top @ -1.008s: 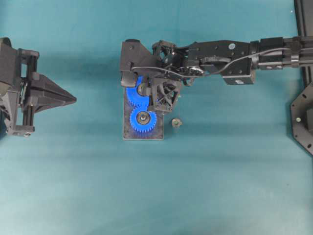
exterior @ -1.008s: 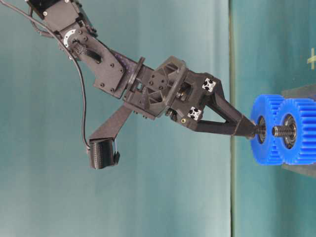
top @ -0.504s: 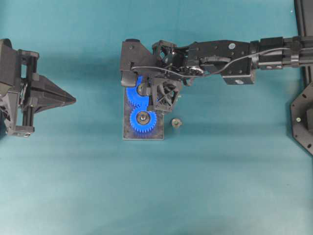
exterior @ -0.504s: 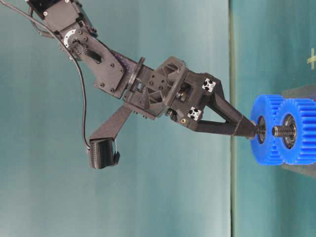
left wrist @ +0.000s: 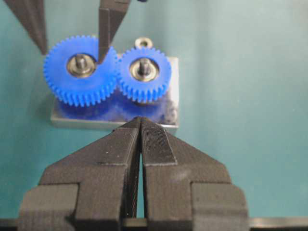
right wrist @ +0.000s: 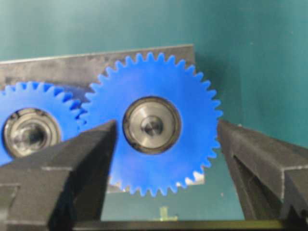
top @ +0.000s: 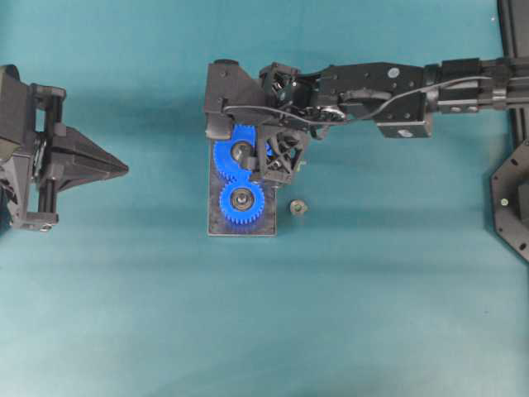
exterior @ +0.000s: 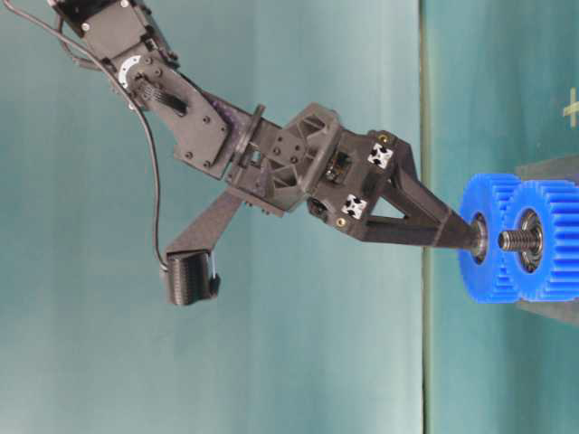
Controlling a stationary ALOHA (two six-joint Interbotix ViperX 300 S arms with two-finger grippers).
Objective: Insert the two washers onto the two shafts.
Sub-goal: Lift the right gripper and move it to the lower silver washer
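The right gripper [right wrist: 163, 144] stands wide apart and holds nothing; one finger [right wrist: 72, 159] sits over the meshing teeth between the two gears and the other [right wrist: 255, 154] hangs just off the large gear's outer teeth. Between them, the washer [right wrist: 151, 125] lies flat as a grey ring around the shaft [right wrist: 151, 127] at the hub of the large blue gear [right wrist: 159, 125].

In the table-level view the second shaft [exterior: 516, 240] is a threaded stub standing straight up from the smaller blue gear [exterior: 547, 240], its long axis square to the table, and the right gripper comes down onto the large gear at a slant.

From overhead, the grey base plate [top: 241, 227] lies mid-table with its long side running near to far, the large gear [top: 237, 155] at the far end and the smaller gear [top: 242, 198] at the near end. A small grey fitting [top: 297, 207] sits on the cloth just right of the plate, apart from it.

The left gripper [left wrist: 140, 122] is pressed closed, empty, its tips pointing at the plate's left edge from well to the left, with bare teal cloth [top: 165, 273] between. Open cloth also surrounds the plate on the near side and the right.
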